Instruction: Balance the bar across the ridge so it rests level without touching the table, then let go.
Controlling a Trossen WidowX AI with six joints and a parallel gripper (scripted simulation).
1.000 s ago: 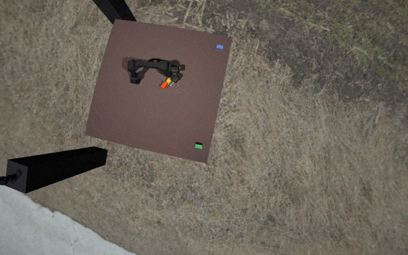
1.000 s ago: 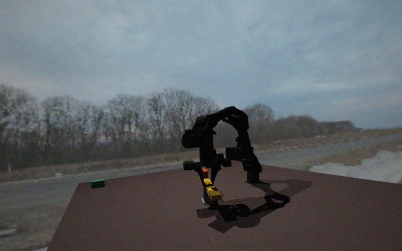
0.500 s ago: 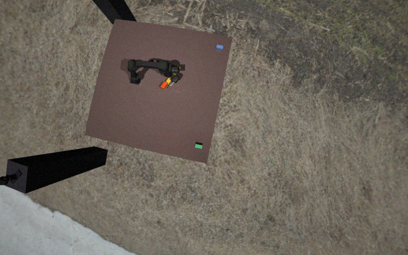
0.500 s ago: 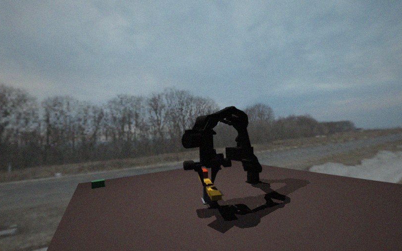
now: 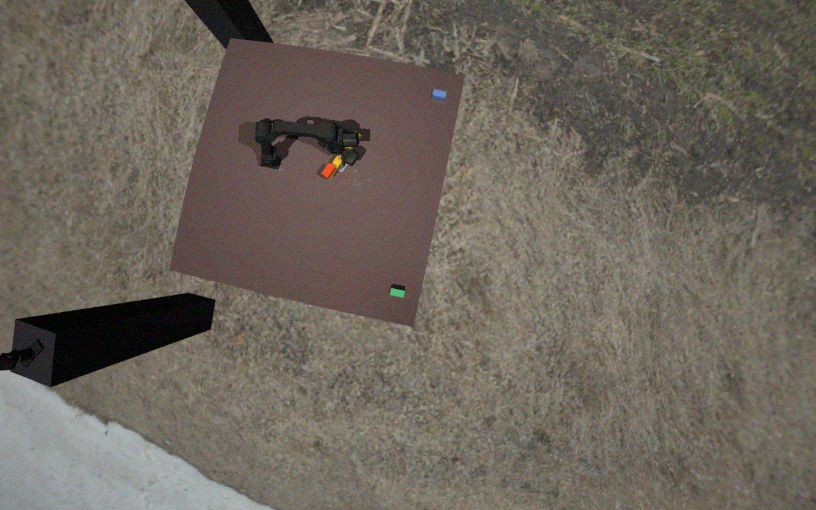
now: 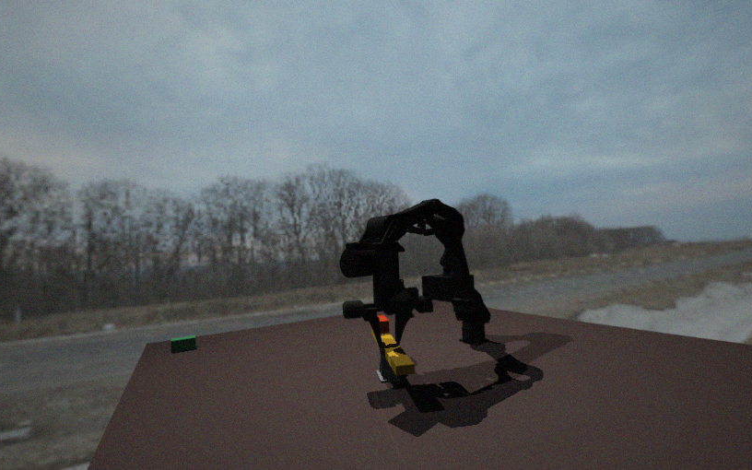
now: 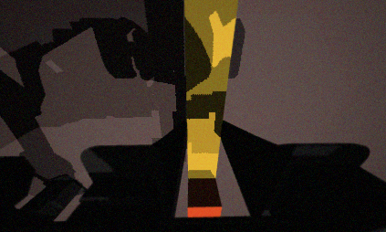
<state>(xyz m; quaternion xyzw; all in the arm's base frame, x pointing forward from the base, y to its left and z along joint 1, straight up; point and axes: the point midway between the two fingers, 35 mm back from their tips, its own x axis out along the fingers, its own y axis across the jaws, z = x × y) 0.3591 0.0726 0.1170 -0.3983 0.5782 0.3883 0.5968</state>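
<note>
You've got the gripper (image 5: 339, 163) (image 6: 389, 344) (image 7: 203, 124) pointing down over the reddish-brown table (image 5: 310, 234) (image 6: 286, 420) (image 7: 316, 105), and its pincer is pinching the yellow bar (image 5: 337, 161) (image 6: 399, 360) (image 7: 208, 105)! Your bar runs right between the two dark fingers, one on each side of it in the wrist view, and the exterior view has its near yellow end up off the tabletop. At the other end sits an orange-red block (image 5: 327, 171) (image 6: 382, 323) (image 7: 204, 212), nearest you at the bottom edge of the wrist view.

Under the bar, there's a small pale piece (image 5: 343, 167) (image 6: 381, 375) down by the table, mostly covered; whether that's part of the ridge, you can't tell from here, nor whether the bar is touching it. You haven't let go: the fingers are closed on the bar.

Look at your arm (image 5: 303, 128) (image 6: 426, 216), arching high from its foot and folding down to the wrist, with its shadow spread over the tabletop. Well apart from the action, a green block (image 5: 397, 292) (image 6: 183, 344) sits near one corner of the table, and in the top view a blue block (image 5: 439, 94) sits near another.
</note>
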